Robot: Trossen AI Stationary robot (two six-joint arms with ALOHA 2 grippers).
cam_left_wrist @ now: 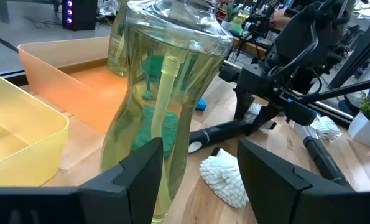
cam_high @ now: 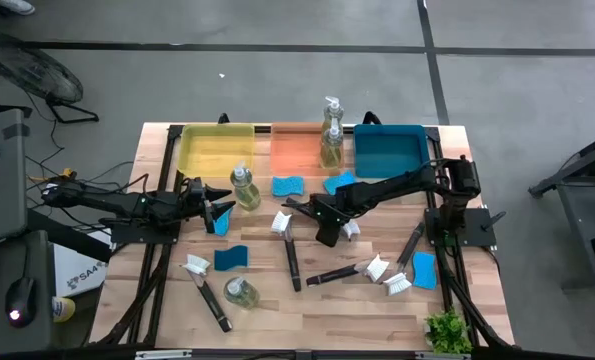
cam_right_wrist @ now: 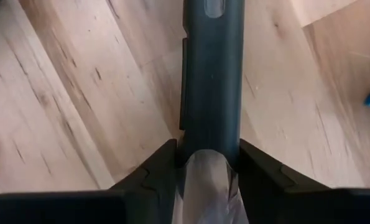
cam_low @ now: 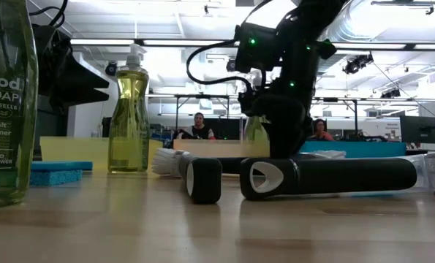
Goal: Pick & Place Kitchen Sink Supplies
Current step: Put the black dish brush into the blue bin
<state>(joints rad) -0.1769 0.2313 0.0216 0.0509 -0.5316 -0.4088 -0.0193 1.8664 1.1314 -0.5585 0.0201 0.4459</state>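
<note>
Overhead, table-level, two close wrist views

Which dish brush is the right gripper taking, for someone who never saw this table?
On the wooden table, find the orange tray at the far edge. Just in front of it, near the middle, lies the dish brush. Unlike the other brushes, its dark handle sits between the right gripper's fingers.

A light butcher-block wooden counter [cam_high: 307, 300] stands on a grey concrete floor [cam_high: 277, 85] crossed by dark seam lines. Beyond it, the low view shows an open workshop with a white ceiling, long strip lights [cam_low: 195, 42], exposed ducting, dark monitors [cam_low: 420, 129] and two seated people [cam_low: 197, 126].
</note>
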